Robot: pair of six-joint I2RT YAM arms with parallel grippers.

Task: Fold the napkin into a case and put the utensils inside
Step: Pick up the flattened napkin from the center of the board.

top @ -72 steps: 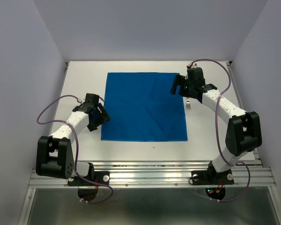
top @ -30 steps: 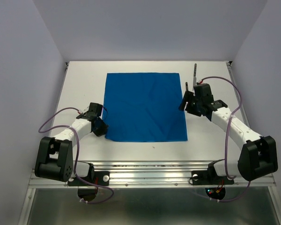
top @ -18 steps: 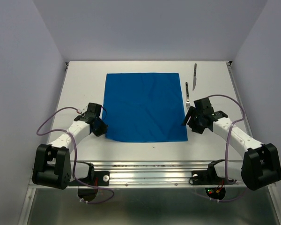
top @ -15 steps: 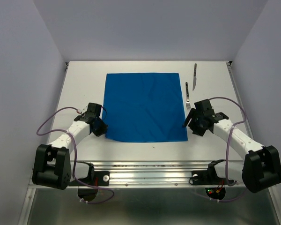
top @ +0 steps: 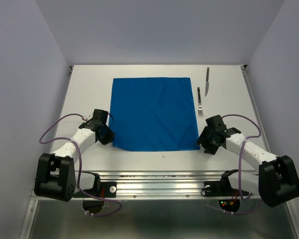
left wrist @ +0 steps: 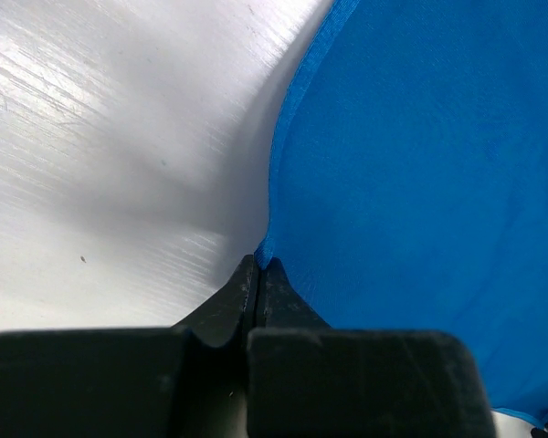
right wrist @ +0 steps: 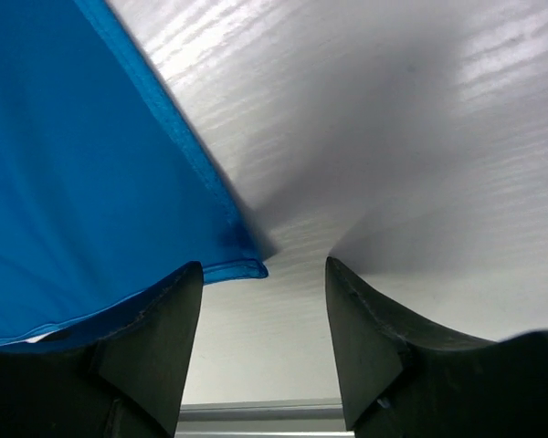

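The napkin [top: 154, 113] lies spread flat on the white table, a blue near-square. My left gripper [top: 105, 134] sits at its near left corner. In the left wrist view the left gripper [left wrist: 258, 266] is shut with the napkin [left wrist: 411, 182] corner pinched between its tips. My right gripper [top: 205, 142] is low at the near right corner. In the right wrist view the right gripper [right wrist: 263, 265] stands open, and the napkin [right wrist: 82, 182] corner pokes into the gap, close to the left finger [right wrist: 155, 338]. The utensils lie right of the cloth: a fork [top: 200, 102] and a knife [top: 207, 82] farther back.
The white table [top: 89, 89] is enclosed by pale walls on the left, right and back. An aluminium rail [top: 159, 186] carrying both arm bases runs along the near edge. The fork lies just past the right arm's wrist.
The right arm has come toward the near edge, from beside the fork to the napkin's near right corner, and its jaws have narrowed somewhat. The left gripper has moved slightly toward the near edge and closed on its corner.
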